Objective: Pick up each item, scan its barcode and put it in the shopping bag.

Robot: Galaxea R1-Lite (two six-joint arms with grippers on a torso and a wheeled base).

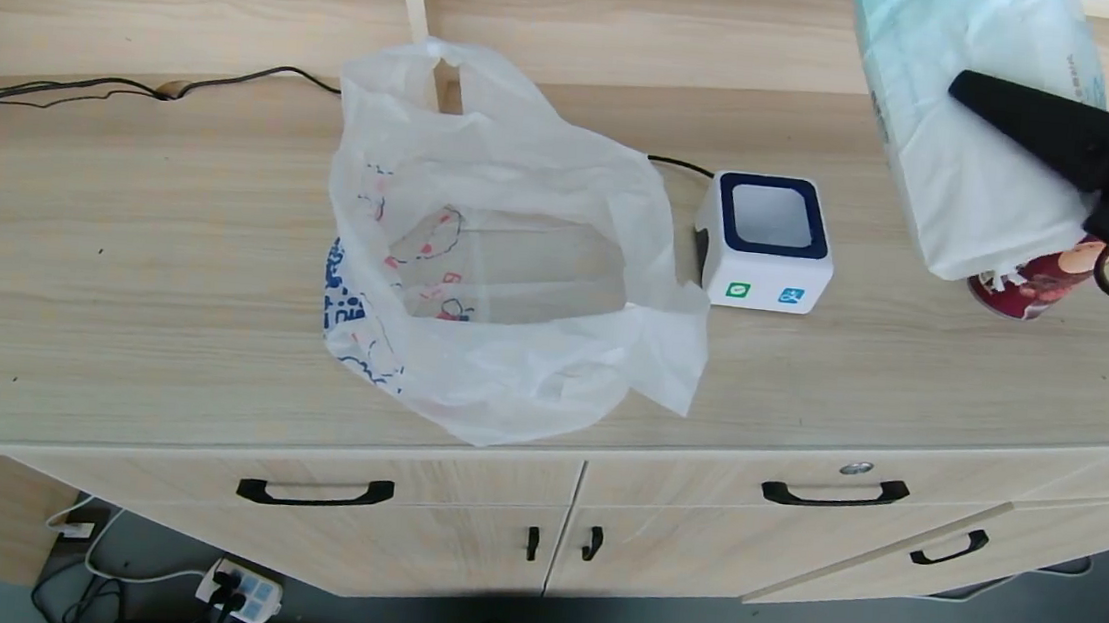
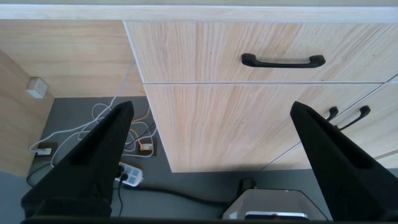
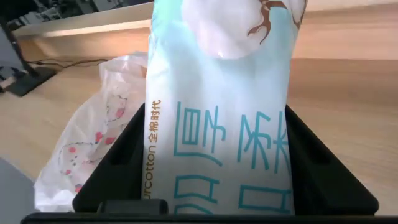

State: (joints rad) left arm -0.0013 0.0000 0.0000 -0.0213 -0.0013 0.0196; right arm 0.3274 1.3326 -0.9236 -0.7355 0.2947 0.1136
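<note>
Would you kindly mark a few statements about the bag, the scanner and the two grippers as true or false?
1. The right gripper is shut on the tissue pack, which is held up off the counter. True.
2. The shopping bag holds an item. False: it stands open and looks empty.
3. The scanner stands on the counter at the bag's right side. True.
4. The left gripper is shut on a can. False: its fingers are wide apart with nothing between them, in front of the drawers.
</note>
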